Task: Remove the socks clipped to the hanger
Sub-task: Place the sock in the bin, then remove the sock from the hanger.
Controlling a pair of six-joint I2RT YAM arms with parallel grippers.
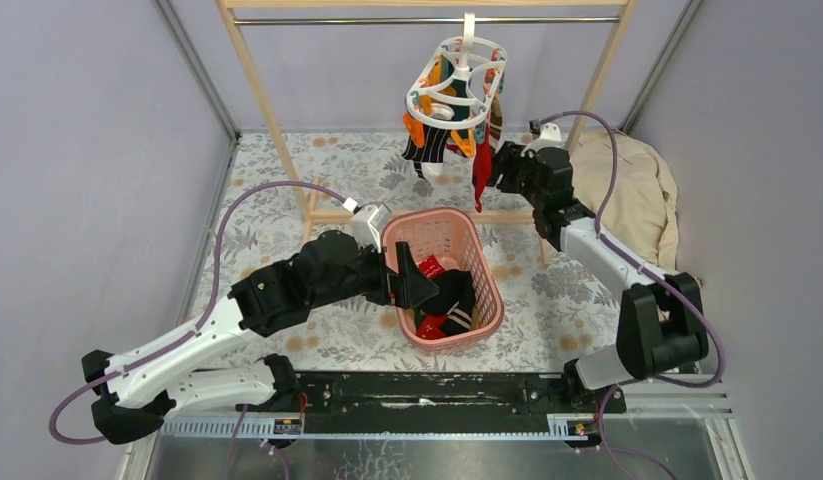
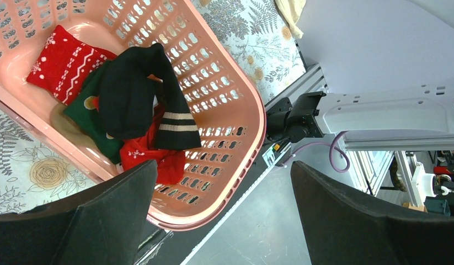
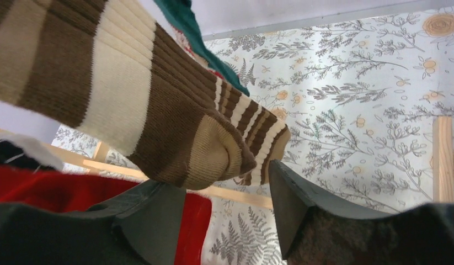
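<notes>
Floral-patterned cloth (image 1: 277,180) covers the table, and above its far side the hanger (image 1: 457,85) is hooked on the rail of a wooden rack (image 1: 257,90), so that the socks (image 1: 449,140) clipped to it dangle freely within reach. In the right wrist view a brown-and-white striped sock (image 3: 158,110) is seen with its toe just above the gap of the right gripper (image 3: 224,179), whose jaws are apart and not clamped on it. This placement is judged to allow the toe to be pinched and pulled from its clip. A red sock (image 3: 59,190) hangs just beside. A pink basket (image 1: 487,270) is set below to receive freed socks, and several lie in it. Over its left side the left gripper (image 2: 223,165) is held wide apart, with nothing gripped.
</notes>
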